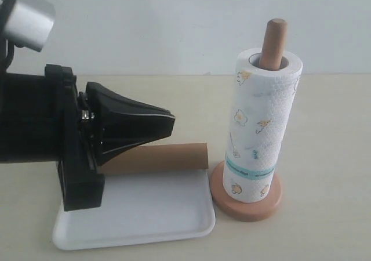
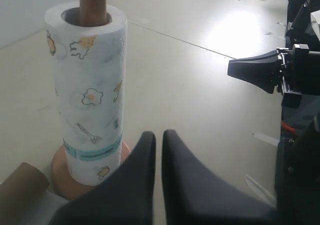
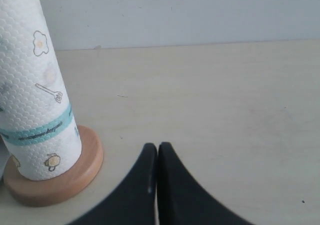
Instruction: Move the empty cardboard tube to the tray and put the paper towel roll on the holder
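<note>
Honestly this looks pretty much done to me. The paper towel roll (image 1: pixel 262 127) is sitting upright on the holder (image 1: pixel 250 209), with the dowel tip poking out of the top. The empty cardboard tube (image 1: pixel 165 158) is lying on its side along the far edge of the tray (image 1: pixel 145 226). Its right end sits just beside the holder's base. I can't tell if the tube is fully inside the rim, because the left tool (image 1: pixel 168 122) blocks its other half.

Both tools are empty. The left one has its fingers pinched nearly together with just a thin slit between them, and it hangs high up, on the near side of the tube. The right tool (image 3: pixel 157 147) is closed tight, tips touching. It's well above the desk (image 1: pixel 330 156), near the holder's base but clear of it.

So what's left, I'd guess, is just backing out cleanly. If it were me, I'd lift the left tool straight up before pulling it back. That tube is round and light, so one nudge could roll it off the tray or into the holder. The right one should pull away from the roll, since a tall roll on a thin post would wobble easily.
</note>
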